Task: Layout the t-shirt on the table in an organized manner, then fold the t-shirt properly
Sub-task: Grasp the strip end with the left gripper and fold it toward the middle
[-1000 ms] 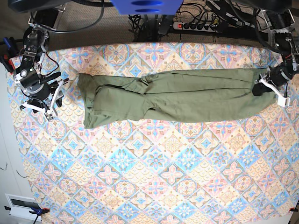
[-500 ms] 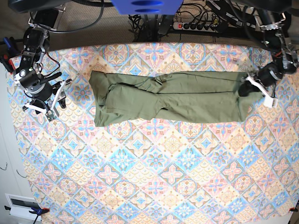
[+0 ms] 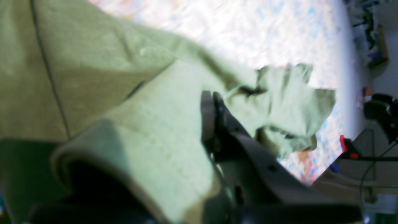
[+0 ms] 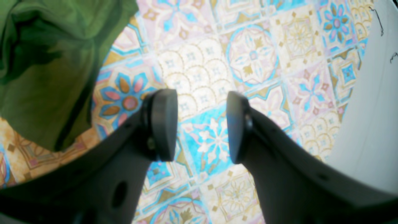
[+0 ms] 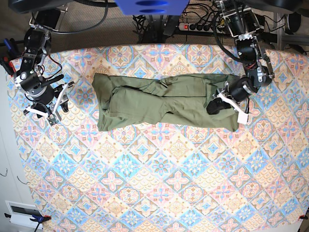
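Olive-green short-sleeved cotton t-shirt [image 5: 164, 104] lies in a long rumpled band across the far half of the tile-patterned counter [image 5: 159, 188]. It looks light, soft and floppy, so it'll drag and bunch rather than slide stiffly; hems and corners seem the best places to pinch. The left gripper [image 5: 218, 103] is clamped on the shirt's end, which is lifted and doubling over. The right gripper [image 4: 202, 126] hangs wide, empty, just beside the other end. No containers anywhere.
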You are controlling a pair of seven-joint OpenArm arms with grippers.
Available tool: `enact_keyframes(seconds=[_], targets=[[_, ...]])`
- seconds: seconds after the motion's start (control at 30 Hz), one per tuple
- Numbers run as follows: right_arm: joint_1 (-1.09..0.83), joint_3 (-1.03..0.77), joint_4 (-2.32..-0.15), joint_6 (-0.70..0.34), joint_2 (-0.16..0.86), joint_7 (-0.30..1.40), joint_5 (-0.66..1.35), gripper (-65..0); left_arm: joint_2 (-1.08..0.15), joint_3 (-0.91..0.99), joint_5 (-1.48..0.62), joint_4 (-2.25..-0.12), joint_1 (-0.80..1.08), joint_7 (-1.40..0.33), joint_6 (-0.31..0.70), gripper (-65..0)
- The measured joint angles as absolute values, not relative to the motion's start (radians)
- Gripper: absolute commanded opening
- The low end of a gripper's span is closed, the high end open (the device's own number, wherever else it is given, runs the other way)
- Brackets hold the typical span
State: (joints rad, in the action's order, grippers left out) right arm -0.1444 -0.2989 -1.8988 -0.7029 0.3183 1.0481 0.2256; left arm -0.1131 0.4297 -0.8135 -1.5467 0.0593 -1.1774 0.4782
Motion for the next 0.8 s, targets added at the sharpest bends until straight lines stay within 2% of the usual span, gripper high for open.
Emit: enact_keyframes(seconds=[0.1,0.3,0.37,0.43,0.57,0.8], targets=[[-0.144,-0.300,-1.899,-0.703,0.321,1.048,0.226,-40.3,-0.076,0.429,-0.730,-1.546,0.042,-1.171,0.471,-63.4],[-0.144,-0.299,-1.899,-0.703,0.321,1.046,0.226,-40.3,-0.078,0.262,-0.720,-1.547,0.064,-1.174,0.467,-34.0],[-0.144,-0.299,-1.899,-0.703,0.321,1.044,0.229,-40.3,-0.103,0.195,-0.756,-1.547,0.073,-1.192,0.471,-28.4],[-0.144,-0.300,-1.899,-0.703,0.321,1.045,0.228,-40.3,-0.126,0.155,-0.774,-1.547,0.080,-1.200,0.475,-27.8],[-0.140,-0.300,-1.899,-0.703,0.321,1.044,0.229,-40.3,-0.174,0.146,-0.834,-1.547,0.081,-1.205,0.474,-31.3],[-0.141,-0.318,-1.898,-0.703,0.321,1.040,0.229,-40.3,-0.307,0.150,-1.076,-1.586,0.106,-1.216,0.465,-32.7]])
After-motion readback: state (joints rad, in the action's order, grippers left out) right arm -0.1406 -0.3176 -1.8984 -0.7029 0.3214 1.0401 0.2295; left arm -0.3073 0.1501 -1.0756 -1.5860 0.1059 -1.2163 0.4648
